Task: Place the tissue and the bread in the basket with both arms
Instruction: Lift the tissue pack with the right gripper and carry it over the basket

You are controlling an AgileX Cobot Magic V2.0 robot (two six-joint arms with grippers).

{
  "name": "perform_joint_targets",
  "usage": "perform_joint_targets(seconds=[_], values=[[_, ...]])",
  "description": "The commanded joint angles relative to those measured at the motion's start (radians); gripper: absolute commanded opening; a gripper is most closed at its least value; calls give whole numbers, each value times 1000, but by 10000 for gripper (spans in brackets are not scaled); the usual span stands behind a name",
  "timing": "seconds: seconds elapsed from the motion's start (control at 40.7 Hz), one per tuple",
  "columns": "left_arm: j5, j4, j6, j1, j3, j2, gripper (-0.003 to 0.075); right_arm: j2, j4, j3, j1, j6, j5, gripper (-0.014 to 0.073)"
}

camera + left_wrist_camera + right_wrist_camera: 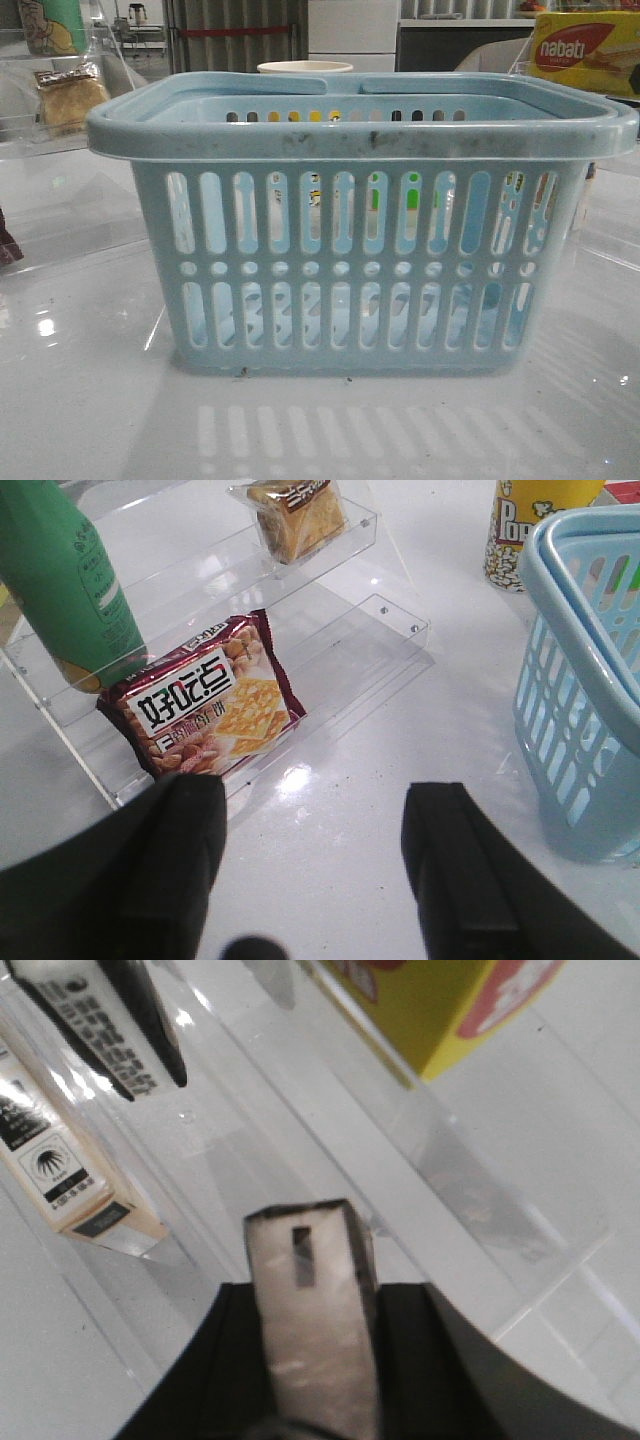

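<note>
The left gripper (315, 855) hangs spread wide and empty above the table (350, 780), near a red cracker packet (205, 705); the bread (297, 517) sits on the clear shelf (330, 610) beyond. The right gripper (315, 1310) pinches a pale flat pack (312, 1300). The basket (360, 240) stands mid-table.

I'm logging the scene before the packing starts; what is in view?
pale blue slotted plastic basket: one, table centre
golden bread in clear wrapper: one, upper step of clear acrylic shelf
green bottle: one, same shelf
maroon cracker packet: one, lowest step
yellow popcorn cup: one, beside basket
yellow-red nabati box: one, right rear
black printed pack: at least one, near nabati box
dark-edged glossy pack: one, probably the tissue, in right claw
left claw: black, open, empty
right claw: black, shut on pack
</note>
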Motion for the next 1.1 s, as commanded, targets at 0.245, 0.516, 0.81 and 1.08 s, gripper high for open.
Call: perform_joint_targets(seconds=[0.245, 0.516, 0.81, 1.08], values=[[-85, -12, -3, -5, -27, 9, 454, -176, 12, -39, 2, 1, -20, 215], [-85, -12, -3, -5, -27, 9, 454, -392, 18, -39, 92, 1, 17, 215], [-85, -12, -3, -5, -27, 9, 454, -532, 20, -39, 329, 0, 69, 215], [-85, -12, -3, -5, -27, 9, 454, -496, 49, -39, 560, 0, 169, 215]])
